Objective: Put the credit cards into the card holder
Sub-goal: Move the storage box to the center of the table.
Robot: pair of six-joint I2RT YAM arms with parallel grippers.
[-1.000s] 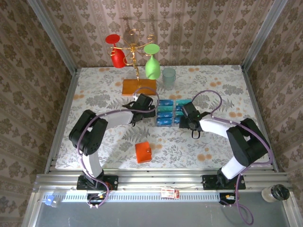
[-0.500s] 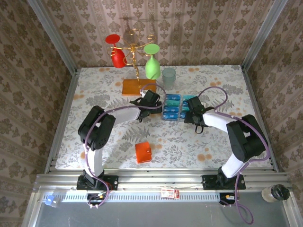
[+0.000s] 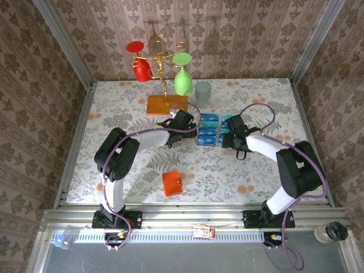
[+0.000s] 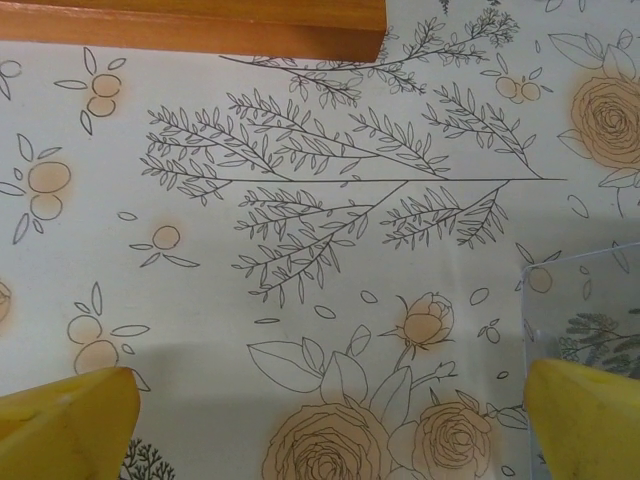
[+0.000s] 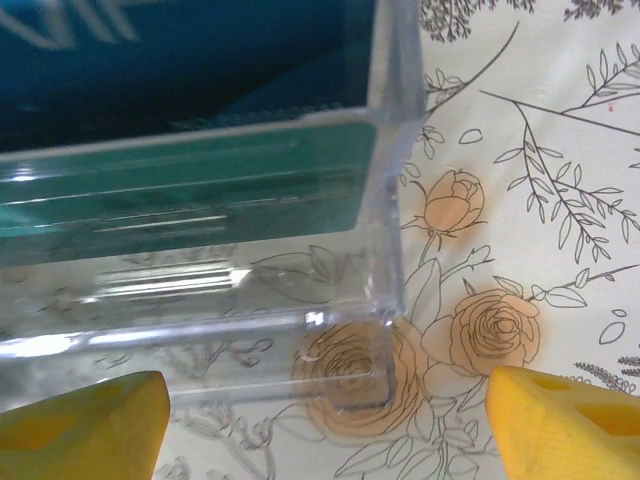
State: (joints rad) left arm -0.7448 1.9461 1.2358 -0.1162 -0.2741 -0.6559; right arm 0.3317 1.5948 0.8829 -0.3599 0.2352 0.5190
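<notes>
Well, the card holder [image 3: 172,183] lies near the front edge, well apart from the credit cards [image 3: 209,128], so each card faces a long carry in which a thin edge grip could slip. Your left gripper [image 4: 320,428] is spread wide and empty over the flowered tabletop [image 4: 300,180], one finger [image 4: 585,420] just beside the clear tray [image 4: 590,300]; closing there would likely shove the tray. Your right gripper [image 5: 325,430] gapes empty at the tray's near corner, where a jaw could catch the wall rather than a card. The holder is flat, squarish, orange-red; the cards glossy blue and teal plastic; the tray hard, transparent, straight-walled.
</notes>
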